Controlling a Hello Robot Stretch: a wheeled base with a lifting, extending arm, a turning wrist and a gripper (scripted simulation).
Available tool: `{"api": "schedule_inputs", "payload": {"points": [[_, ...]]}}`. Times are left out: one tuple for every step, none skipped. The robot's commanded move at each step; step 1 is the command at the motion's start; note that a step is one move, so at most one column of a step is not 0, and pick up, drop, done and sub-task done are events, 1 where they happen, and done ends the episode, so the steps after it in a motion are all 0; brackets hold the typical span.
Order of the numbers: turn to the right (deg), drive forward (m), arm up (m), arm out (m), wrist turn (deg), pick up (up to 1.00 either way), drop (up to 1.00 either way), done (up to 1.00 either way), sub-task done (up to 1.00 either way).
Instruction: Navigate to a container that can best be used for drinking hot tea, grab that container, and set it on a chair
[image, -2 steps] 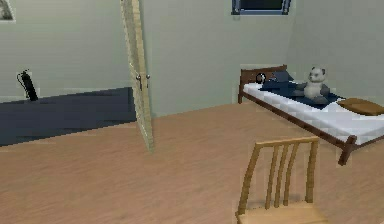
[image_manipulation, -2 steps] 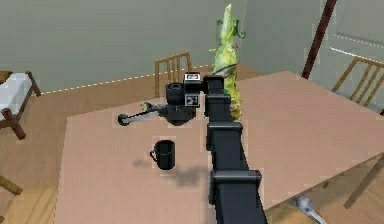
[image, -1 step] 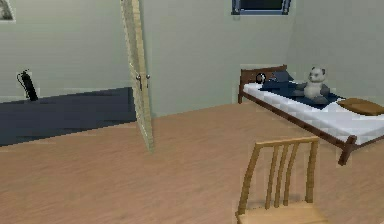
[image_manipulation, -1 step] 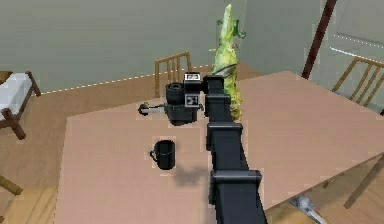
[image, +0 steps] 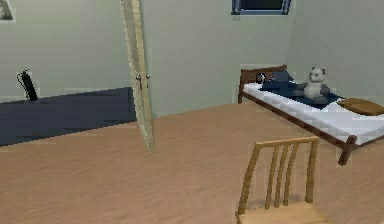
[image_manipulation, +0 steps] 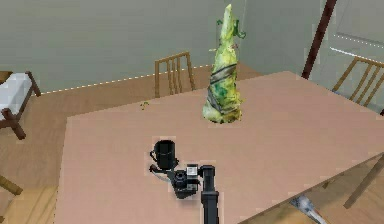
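Dark mug (image_manipulation: 164, 154) on tabletop (image_manipulation: 290, 140), near side of tall green vase (image_manipulation: 225, 80). Jaws just past it from vase, guessing lined up for grab; can't tell if they've got anything. Chair (image_manipulation: 175, 72) beyond vase.

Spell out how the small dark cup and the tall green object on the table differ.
The dark cup is short and squat; the green object is tall and tapers upward. The dark cup is near black; the green object is mottled green and yellow. The dark cup stands toward the near side of the table, the green object farther out. Both stand upright on the same table.
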Motion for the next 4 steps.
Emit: {"api": "schedule_inputs", "payload": {"points": [[0.0, 0.00, 0.00, 0.00, 0.0, 1.00, 0.00, 0.00, 0.00], [0.0, 0.00, 0.10, 0.00, 0.0, 0.00, 0.00, 0.00, 0.00], [0.0, 0.00, 0.26, 0.00, 0.0, 0.00, 0.00, 0.00, 0.00], [0.0, 0.00, 0.00, 0.00, -45.0, 0.00, 0.00, 0.00, 0.00]]}}
